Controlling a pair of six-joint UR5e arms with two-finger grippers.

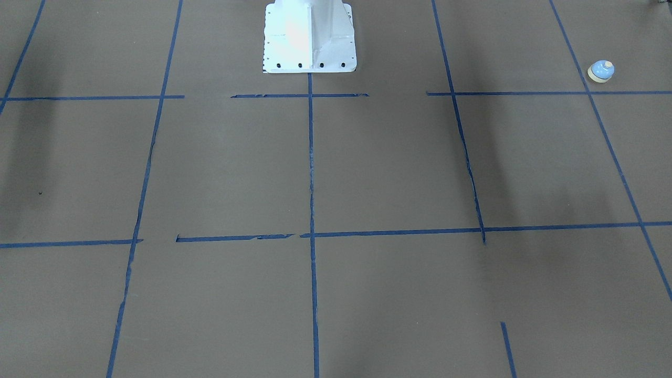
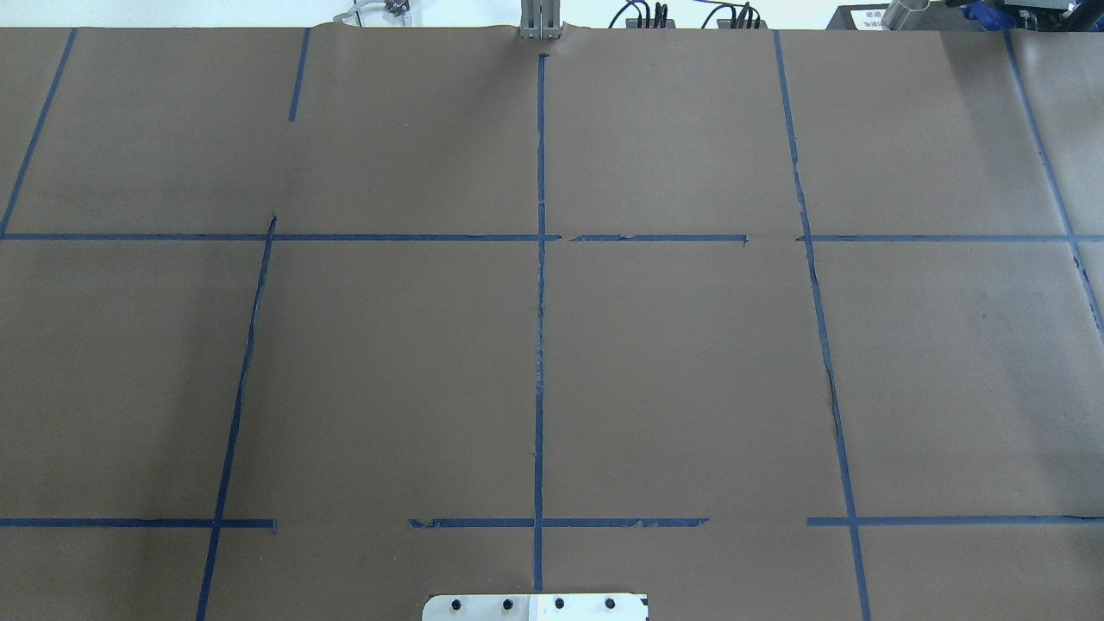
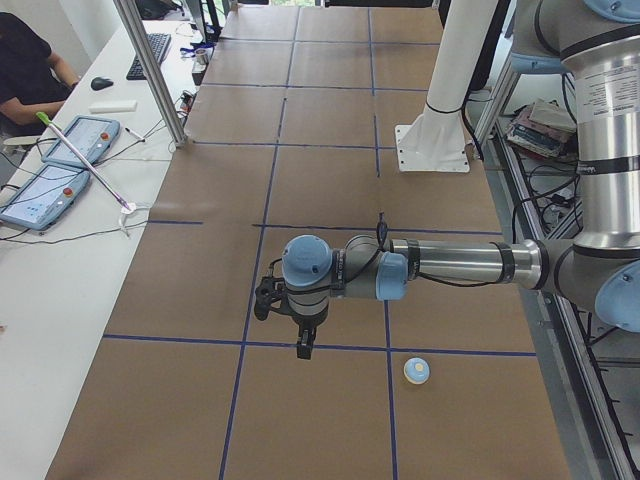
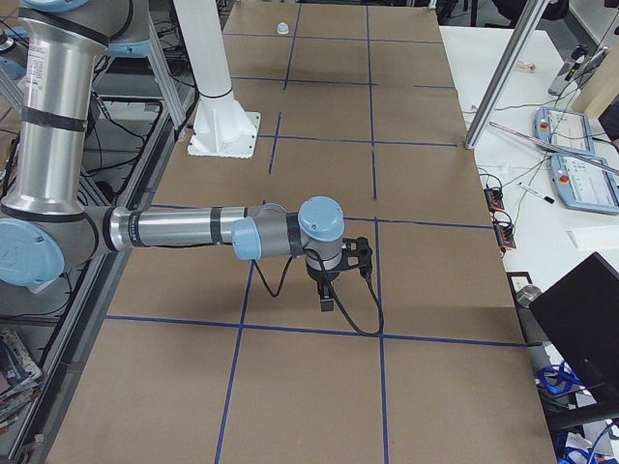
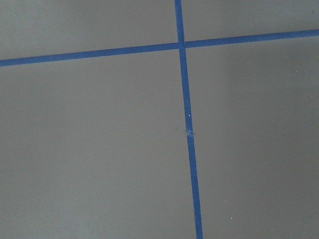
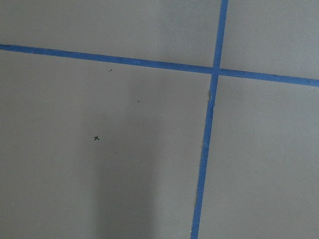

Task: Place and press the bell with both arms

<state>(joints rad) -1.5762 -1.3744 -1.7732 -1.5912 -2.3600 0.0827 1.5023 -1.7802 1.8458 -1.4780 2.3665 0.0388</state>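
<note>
The small light-blue bell (image 1: 600,71) with a cream rim and button stands upright on the brown table near the robot's left end. It also shows in the exterior left view (image 3: 417,371) and far off in the exterior right view (image 4: 282,28). My left gripper (image 3: 304,343) hangs above the table, apart from the bell, toward the operators' side of it. My right gripper (image 4: 329,298) hangs over the table's other end, far from the bell. I cannot tell whether either gripper is open or shut. Both wrist views show only table and tape.
A white bolted pedestal (image 1: 310,37) stands at the robot's edge of the table. Blue tape lines (image 2: 540,345) mark a grid on the brown cover. A white desk with tablets (image 3: 60,165) and a metal post (image 3: 150,70) lie on the operators' side.
</note>
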